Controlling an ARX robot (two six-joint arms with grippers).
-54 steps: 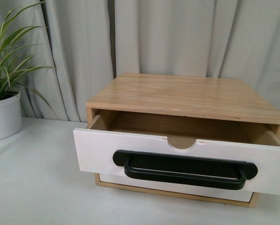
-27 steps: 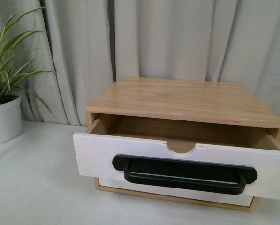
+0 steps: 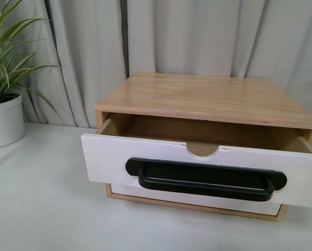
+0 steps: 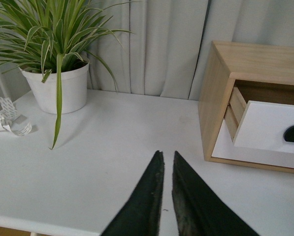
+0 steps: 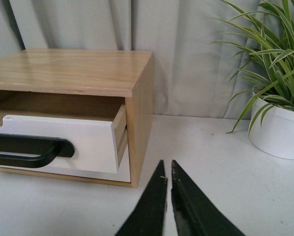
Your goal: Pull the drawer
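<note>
White table (image 3: 41,209): 1 drawer (image 3: 114,159) pulled out, 2 plants (image 4: 58,44), (image 5: 279,93).

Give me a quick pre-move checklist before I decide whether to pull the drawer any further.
1. Drawer out of the wooden cabinet: ok, partly open, front stands clear of the frame.
2. Black bar handle free: ok, nothing on or around it.
3. Left tool empty: ok, tips nearly together, over bare table.
4. Right tool empty: ok, tips nearly together, beside the cabinet.
5. Potted plant clear of the drawer's path: ok, off to the side.
6. Drawer contents: cannot tell, inside mostly hidden.
</note>
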